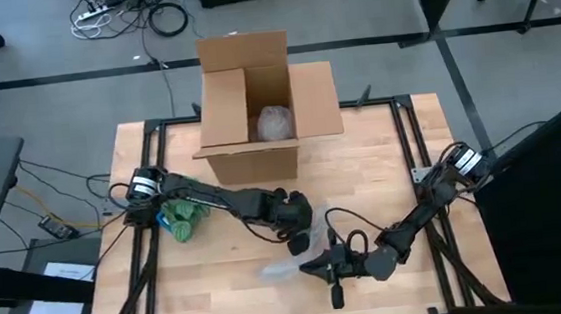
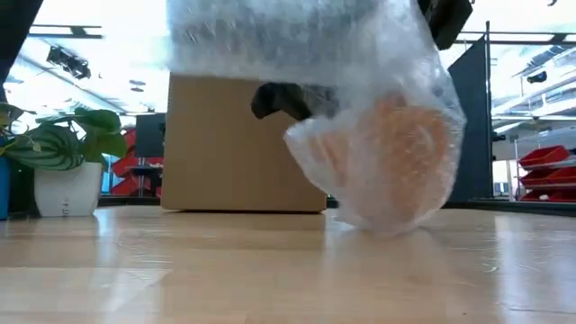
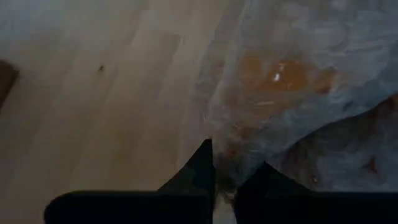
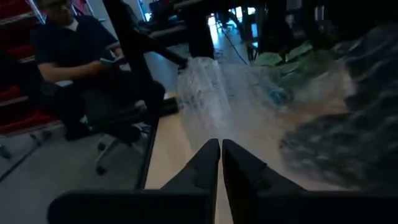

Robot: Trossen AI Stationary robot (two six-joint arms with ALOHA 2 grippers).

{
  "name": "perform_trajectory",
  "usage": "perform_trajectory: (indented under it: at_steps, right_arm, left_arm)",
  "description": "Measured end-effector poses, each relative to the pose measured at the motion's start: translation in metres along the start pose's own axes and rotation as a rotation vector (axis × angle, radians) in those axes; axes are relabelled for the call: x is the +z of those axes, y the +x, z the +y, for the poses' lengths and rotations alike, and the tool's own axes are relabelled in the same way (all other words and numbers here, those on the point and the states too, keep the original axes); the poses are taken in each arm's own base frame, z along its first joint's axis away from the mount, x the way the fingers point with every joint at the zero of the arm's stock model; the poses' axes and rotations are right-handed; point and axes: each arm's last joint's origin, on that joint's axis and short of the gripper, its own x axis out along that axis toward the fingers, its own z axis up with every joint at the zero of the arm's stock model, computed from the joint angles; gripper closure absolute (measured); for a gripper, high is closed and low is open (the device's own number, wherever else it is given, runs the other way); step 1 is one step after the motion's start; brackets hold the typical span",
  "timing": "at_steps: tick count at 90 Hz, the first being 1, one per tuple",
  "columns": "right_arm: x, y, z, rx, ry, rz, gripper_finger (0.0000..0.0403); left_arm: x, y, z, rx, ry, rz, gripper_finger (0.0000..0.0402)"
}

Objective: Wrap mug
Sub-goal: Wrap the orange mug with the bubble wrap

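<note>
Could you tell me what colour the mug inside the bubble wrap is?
Orange mug, clearest in the low view.

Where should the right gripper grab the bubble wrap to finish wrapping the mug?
Probably the loose flap of the bubble wrap raised above the table, reached from the right gripper side; the mug bundle is bulky, and the left gripper already pinches it.

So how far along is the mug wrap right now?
Done: the orange mug already sits inside bubble wrap, and another wrapped bundle lies in the cardboard box. In hand: the left gripper pinches the wrap beside the mug, and the right gripper is at the sheet's edge. Left: closing the loose wrap and, presumably, boxing it.
</note>
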Motion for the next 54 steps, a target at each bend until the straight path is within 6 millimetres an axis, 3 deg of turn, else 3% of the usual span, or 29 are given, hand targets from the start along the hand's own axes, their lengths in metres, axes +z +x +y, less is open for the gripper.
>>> perform_trajectory:
  at_steps: [25,54]
  right_arm:
    - [-0.004,0.009,-0.012,-0.047,0.017,0.046,0.0403]
    - [0.005,0.023,-0.016,-0.045,-0.013,0.061,0.0403]
  left_arm:
    - [-0.007,-0.004,0.003,-0.054,0.013,0.164,0.0394]
    - [-0.026,-0.01,0.01,-0.071,0.012,0.417,0.0394]
